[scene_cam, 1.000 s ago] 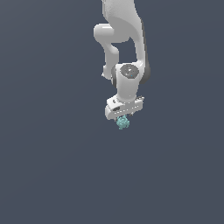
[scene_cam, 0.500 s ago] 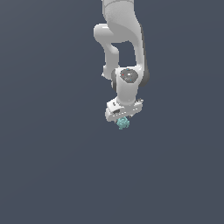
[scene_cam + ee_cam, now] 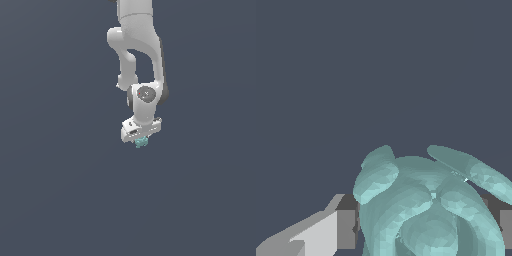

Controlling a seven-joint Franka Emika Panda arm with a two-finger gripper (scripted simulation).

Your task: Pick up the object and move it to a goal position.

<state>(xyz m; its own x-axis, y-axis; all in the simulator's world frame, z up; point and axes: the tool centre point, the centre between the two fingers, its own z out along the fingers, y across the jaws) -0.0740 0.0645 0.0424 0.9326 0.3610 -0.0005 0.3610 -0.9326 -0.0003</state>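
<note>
Object: the pale teal, knobbly object (image 3: 141, 143) (image 3: 428, 205) rests directly under the gripper (image 3: 141, 140), with plain grey-blue ground all round it.
Change: a second ago the gripper was higher; it has come down over the object, which has stayed in place.
Gripper: open around the object, one finger (image 3: 331, 232) on each side in the wrist view.
Hidden: the fingertips are buried behind the object's lumps; the white arm (image 3: 137, 55) is cut off at the frame's upper edge.
</note>
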